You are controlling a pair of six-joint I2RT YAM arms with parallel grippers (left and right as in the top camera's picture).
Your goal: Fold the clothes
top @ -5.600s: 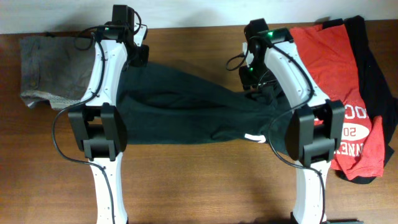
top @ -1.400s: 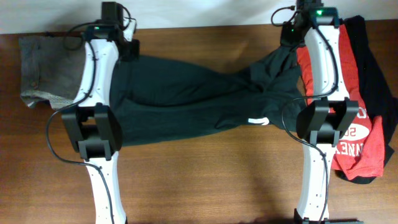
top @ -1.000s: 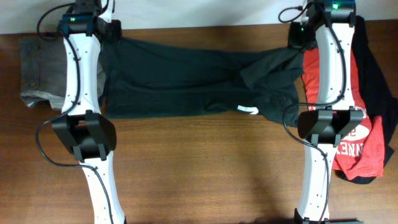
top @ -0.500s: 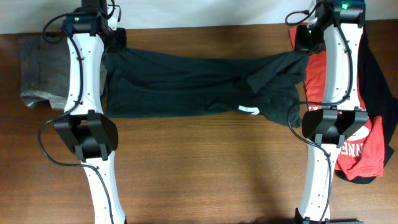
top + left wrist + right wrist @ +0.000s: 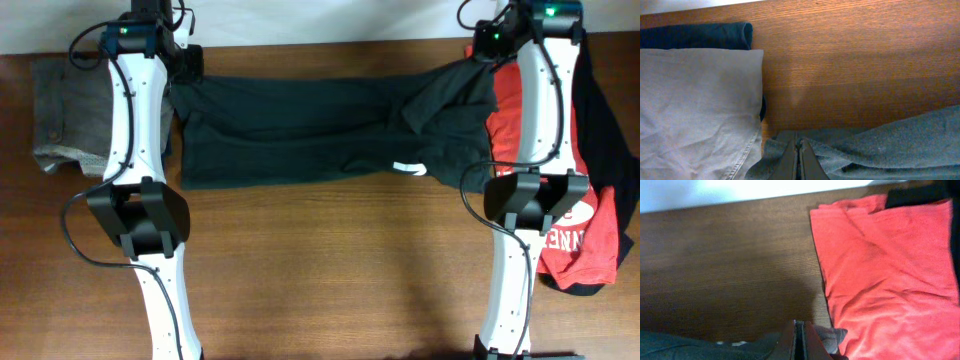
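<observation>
A black shirt (image 5: pixel 320 130) is stretched in a long band across the far half of the table (image 5: pixel 330 270), running across about the middle half of the table's width. Its far edge is held up off the wood by both grippers, with a bunched, folded-over lump toward the table's right end and a small white label (image 5: pixel 408 168) showing on the edge nearer the table's front.

The left gripper (image 5: pixel 185 68) sits at the shirt's far-left corner, close to the table's back edge. In the left wrist view, the left gripper (image 5: pixel 800 160) has its jaws pressed together with the shirt's cloth pinched between them. The right gripper (image 5: pixel 487 58) is at the shirt's far-right corner, also near the table's back edge. The right wrist view shows the right gripper (image 5: pixel 799 340) closed as well, with a tuft of dark cloth caught at its tips.

A folded grey garment (image 5: pixel 65 115) rests at the table's left end, just beside the left corner of the shirt; up close, the grey garment (image 5: pixel 695 110) lies on a dark rolled edge of cloth. At the table's right end lies a red shirt (image 5: pixel 590 235) with white print, spread toward the front edge, and the red shirt (image 5: pixel 880 260) reaches just beside the closed right jaws. A second black shirt (image 5: pixel 605 140) lies along the red one's outer side, at the table's right edge.
</observation>
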